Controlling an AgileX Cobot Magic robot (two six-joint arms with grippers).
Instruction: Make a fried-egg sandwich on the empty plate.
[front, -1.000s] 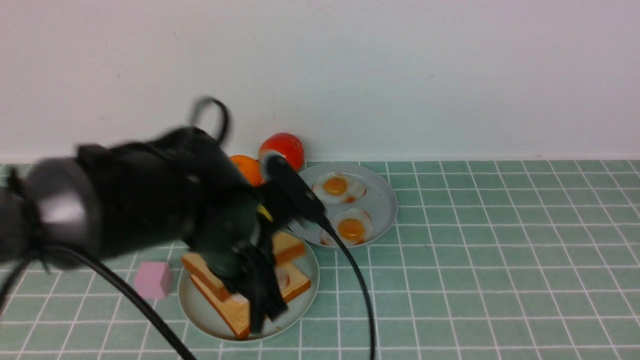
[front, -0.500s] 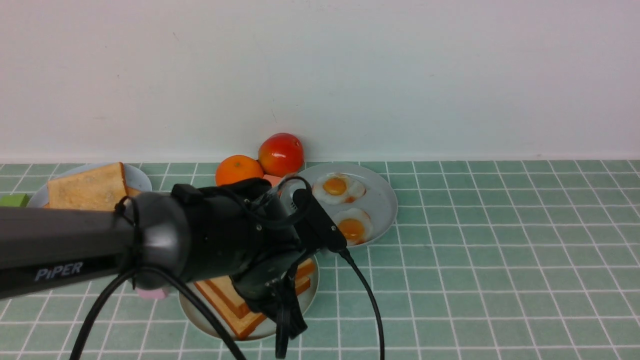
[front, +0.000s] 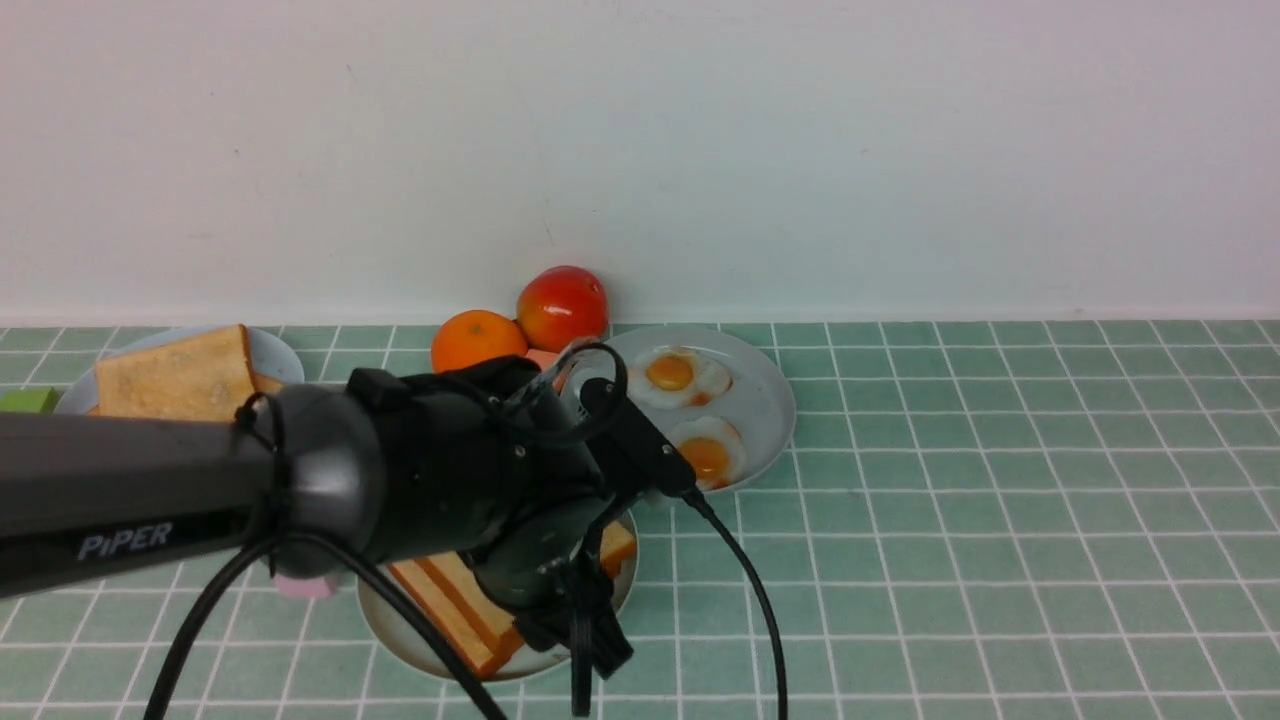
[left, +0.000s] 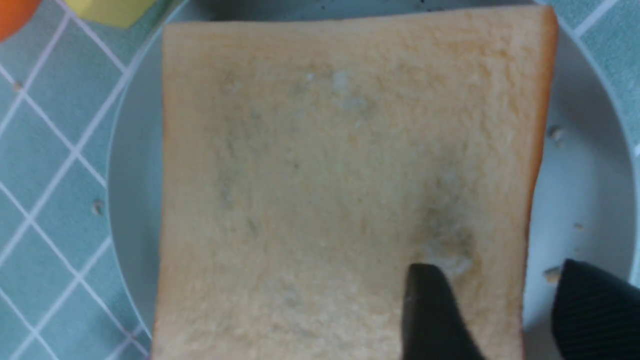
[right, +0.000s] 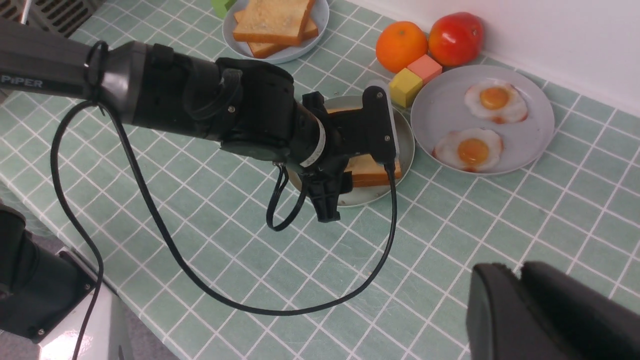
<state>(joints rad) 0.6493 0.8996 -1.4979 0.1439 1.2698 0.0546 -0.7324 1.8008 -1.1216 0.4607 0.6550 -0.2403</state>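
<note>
Mint-green tiles cover the bench (front: 1000, 500), and near its 6 o'clock edge sits the pale grey plate (left: 582, 165) with the sandwich (left: 345, 175) lying flat on it. From the front, two toast slices show stacked one on the other; what lies between them is hidden. The left arm reaches in from 9 o'clock and covers much of this plate. The left tool (left: 495, 270) hangs over the sandwich's 4 o'clock edge with its jaws spread apart: one finger (left: 430, 310) is over the top slice, the other over bare plate just past the crust, and neither grips anything.

At 1 o'clock from the sandwich, a grey plate (front: 770, 400) carries two fried eggs, one (front: 672, 373) behind the other (front: 706, 455). At 12 o'clock, near the wall, an orange (front: 478, 340) touches a red fruit (front: 562, 305). Just in front of them sit a yellow block (right: 406, 86) and a pink block (right: 425, 68) side by side. At 10 o'clock, another grey plate (front: 275, 360) holds loose toast (front: 180, 385), with a green block (front: 25, 400) just beside it. A lilac cube (front: 300, 585) peeks out under the arm at 9 o'clock.

The right tool (right: 517, 272) appears only in its own wrist view, over bare tiles well apart from the plates, its jaws slightly open with nothing between them
</note>
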